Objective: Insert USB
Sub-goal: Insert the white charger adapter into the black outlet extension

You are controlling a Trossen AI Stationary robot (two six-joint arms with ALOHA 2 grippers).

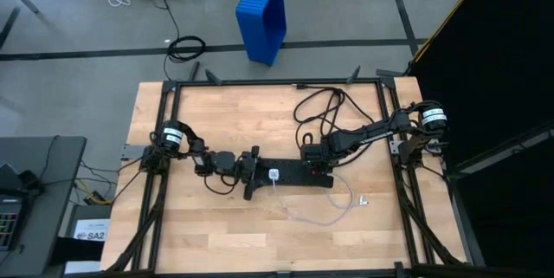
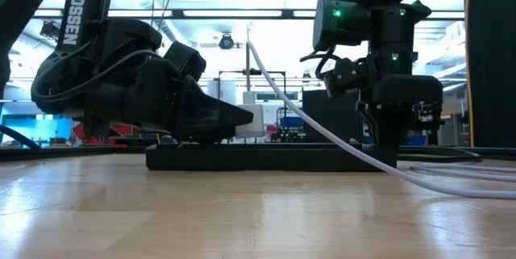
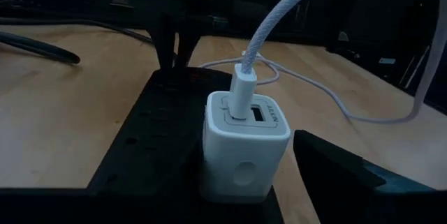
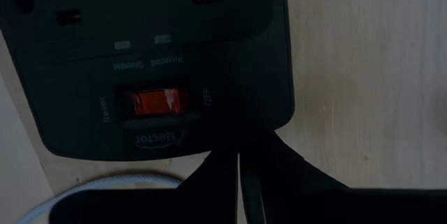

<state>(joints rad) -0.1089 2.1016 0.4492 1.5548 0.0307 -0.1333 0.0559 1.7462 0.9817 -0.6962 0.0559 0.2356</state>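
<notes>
1. A long black plastic power strip is seen lying flat near the middle of the light wooden table.
2. A small white cube charger is plugged upright into the strip, and the white plug end of the thin white braided USB cable is seated in one of the charger's two top ports.
3. From the charger the cable is carried in a loose curve across the table towards its front and right, and its free end is left lying on the wood.
4. The left pincer is placed at the strip's left end, just beside the charger; its fingers are partly open.
5. The right pincer is held over the strip's right end, by the red rocker switch; its fingers are closed.
</notes>
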